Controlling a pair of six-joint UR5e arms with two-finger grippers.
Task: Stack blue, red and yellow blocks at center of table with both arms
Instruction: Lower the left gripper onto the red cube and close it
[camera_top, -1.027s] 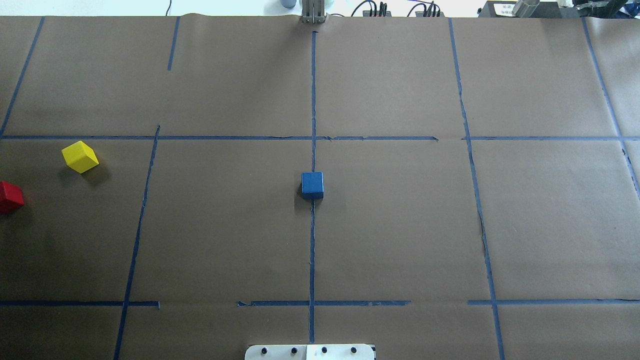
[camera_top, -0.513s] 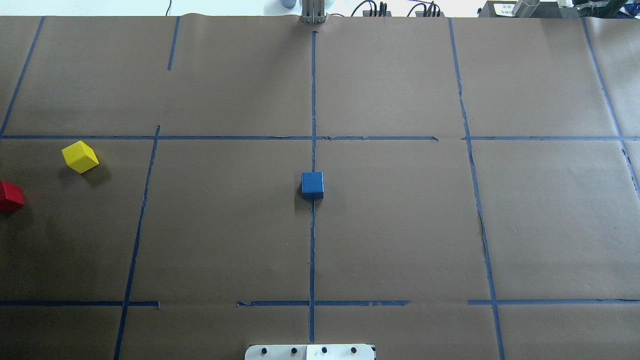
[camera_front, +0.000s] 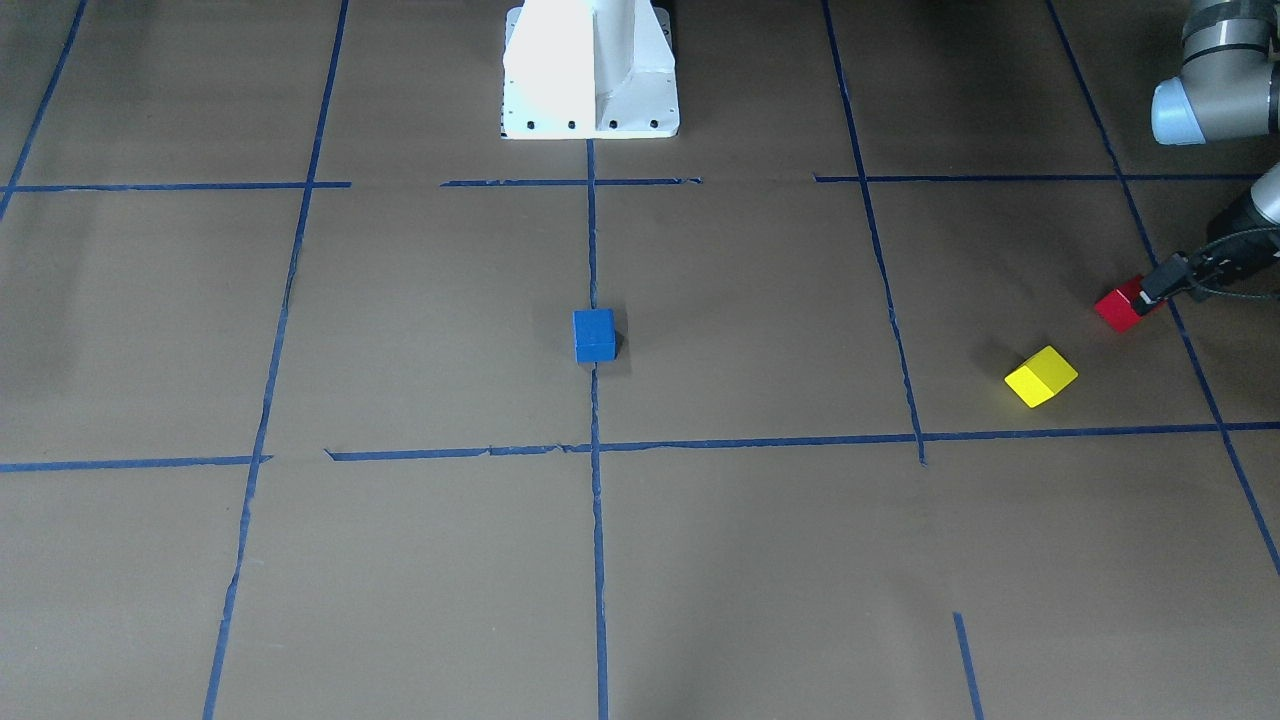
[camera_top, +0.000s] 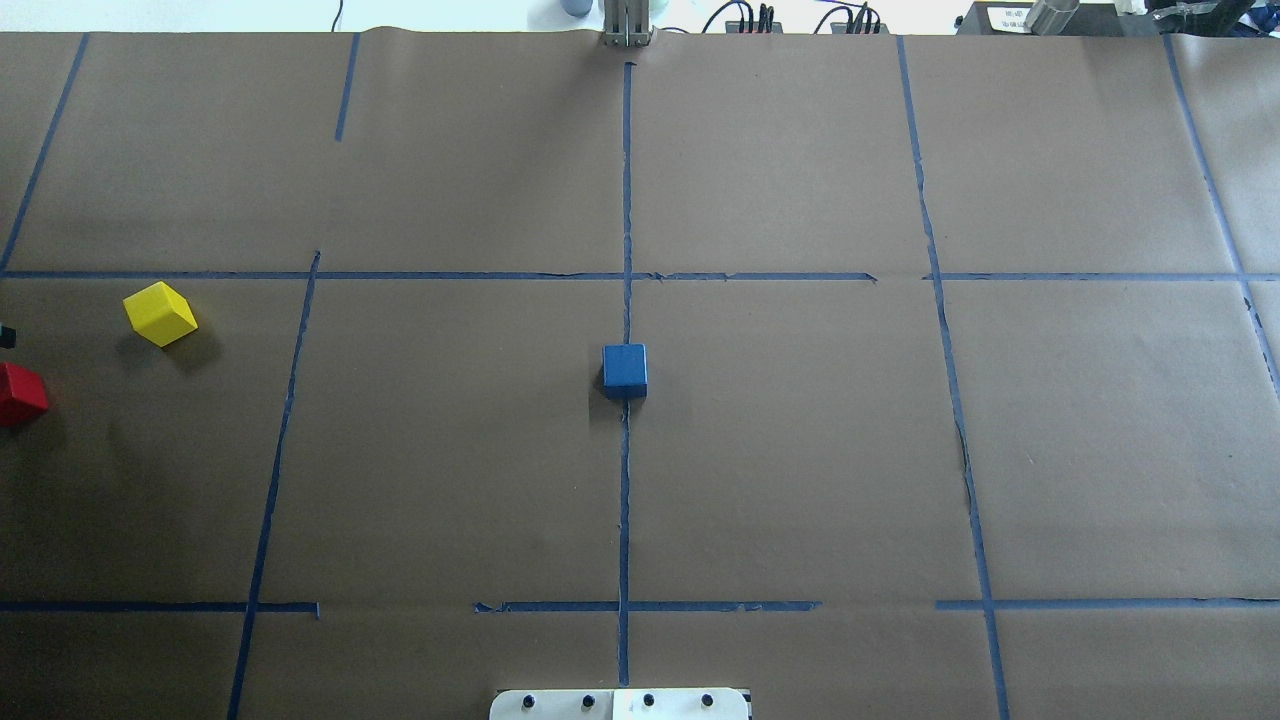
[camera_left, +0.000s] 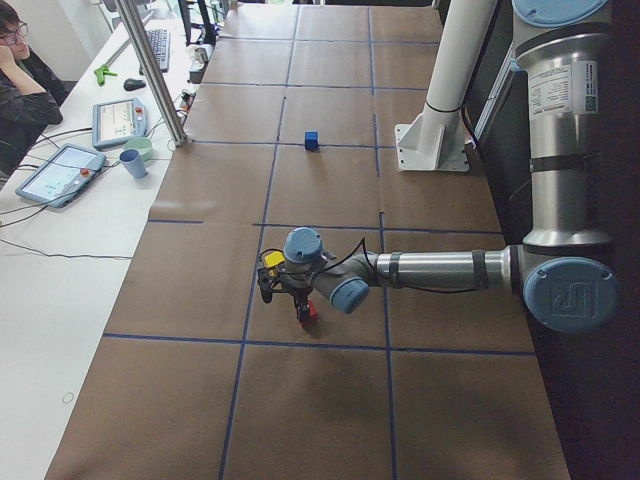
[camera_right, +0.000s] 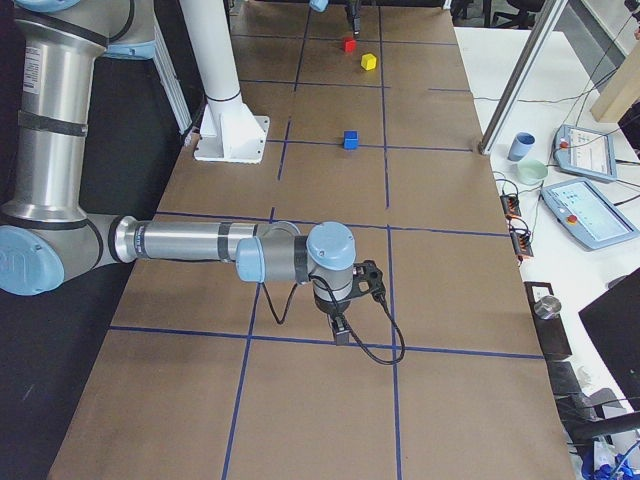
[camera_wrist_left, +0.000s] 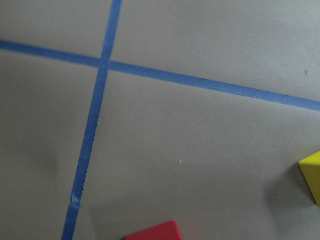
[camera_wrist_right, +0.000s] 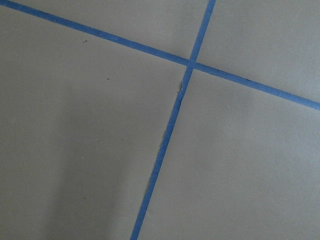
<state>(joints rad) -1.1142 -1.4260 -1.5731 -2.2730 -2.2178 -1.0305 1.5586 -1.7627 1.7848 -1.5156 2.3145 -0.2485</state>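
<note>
The blue block (camera_top: 625, 368) sits on the centre tape line, also in the front view (camera_front: 594, 335). The yellow block (camera_top: 160, 313) lies at the table's left side, turned at an angle. The red block (camera_top: 20, 394) is at the left edge, near the yellow one. My left gripper (camera_front: 1152, 290) hangs just above the red block (camera_front: 1118, 308); it is open. Its wrist view shows the red block's (camera_wrist_left: 155, 231) top edge and a yellow corner (camera_wrist_left: 312, 175). My right gripper (camera_right: 341, 326) shows only in the right side view, over bare paper; it is open.
The white robot pedestal (camera_front: 590, 70) stands at the table's near middle edge. Blue tape lines (camera_top: 626, 200) divide the brown paper into squares. A white side table with tablets (camera_left: 120, 120), cups and a seated operator (camera_left: 20, 80) runs along the far side.
A small black part of my left gripper has come into the overhead view at the left edge, just above the red block. The blocks have not moved.
</note>
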